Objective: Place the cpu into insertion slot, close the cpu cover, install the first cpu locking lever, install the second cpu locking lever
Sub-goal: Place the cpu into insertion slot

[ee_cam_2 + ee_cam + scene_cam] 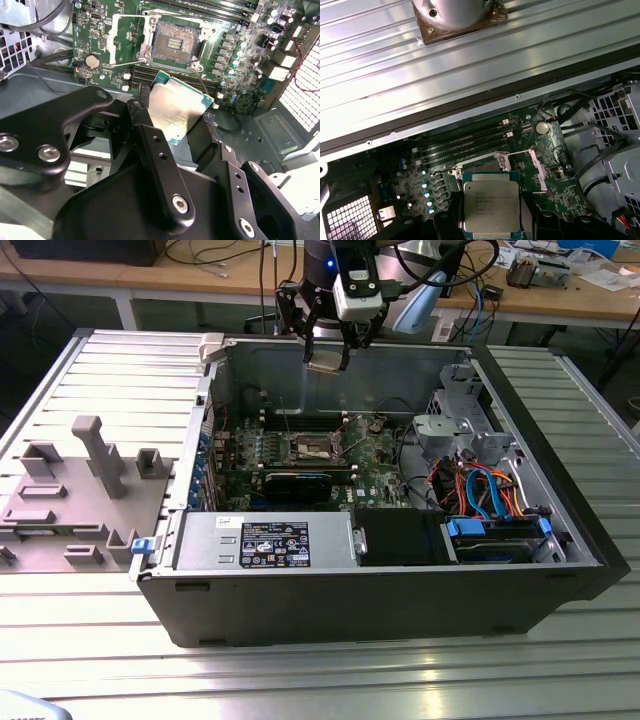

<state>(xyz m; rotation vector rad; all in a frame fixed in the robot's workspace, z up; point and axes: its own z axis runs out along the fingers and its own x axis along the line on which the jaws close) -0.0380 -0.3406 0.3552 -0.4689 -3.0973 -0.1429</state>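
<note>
My gripper (326,356) hangs above the open computer case, shut on the cpu (325,363), a flat square chip with a silvery top. In the second wrist view the cpu (175,107) sits tilted between the black fingers (150,145). Beyond it lies the insertion slot (176,42), dark-centred and uncovered. The cpu cover (127,40) is swung open beside the slot. In the exterior view the insertion slot (312,448) lies on the green motherboard, well below the gripper. The first wrist view shows the cpu (491,202) over the motherboard, hiding most of the slot.
The case's walls (330,590) surround the board. A silver power supply (265,540) lies along the near side and a black card (300,483) sits just in front of the slot. A drive cage with coloured cables (490,490) stands on the exterior view's right. A grey fixture (70,490) stands on its left.
</note>
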